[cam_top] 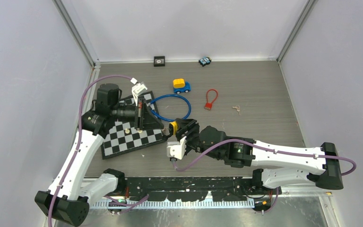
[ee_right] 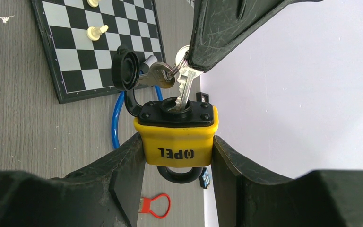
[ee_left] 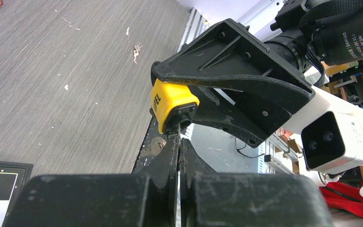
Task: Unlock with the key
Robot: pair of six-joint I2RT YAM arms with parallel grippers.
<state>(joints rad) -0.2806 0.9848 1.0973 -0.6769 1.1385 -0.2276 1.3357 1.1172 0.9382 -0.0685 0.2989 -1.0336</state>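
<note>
A yellow padlock (ee_right: 177, 135) with a black shackle is clamped by its sides in my right gripper (ee_right: 177, 142), keyhole end facing away from the wrist. Its black dust cap (ee_right: 124, 68) hangs open to the left. A silver key (ee_right: 184, 85) stands with its blade in the keyhole, and my left gripper (ee_left: 179, 142) is shut on the key's head. A second key (ee_right: 157, 74) dangles from the same ring. In the top view the padlock (cam_top: 173, 126) sits between the left gripper (cam_top: 163, 126) and the right gripper (cam_top: 182, 128), near the chessboard's right corner.
A chessboard (cam_top: 127, 139) with a few pieces lies under the left wrist. Behind it is a blue cable loop (cam_top: 170, 106). Farther back is a yellow and blue toy car (cam_top: 181, 85); a red loop tag (cam_top: 211, 99) and small loose keys (cam_top: 237, 109) lie to the right of the cable loop.
</note>
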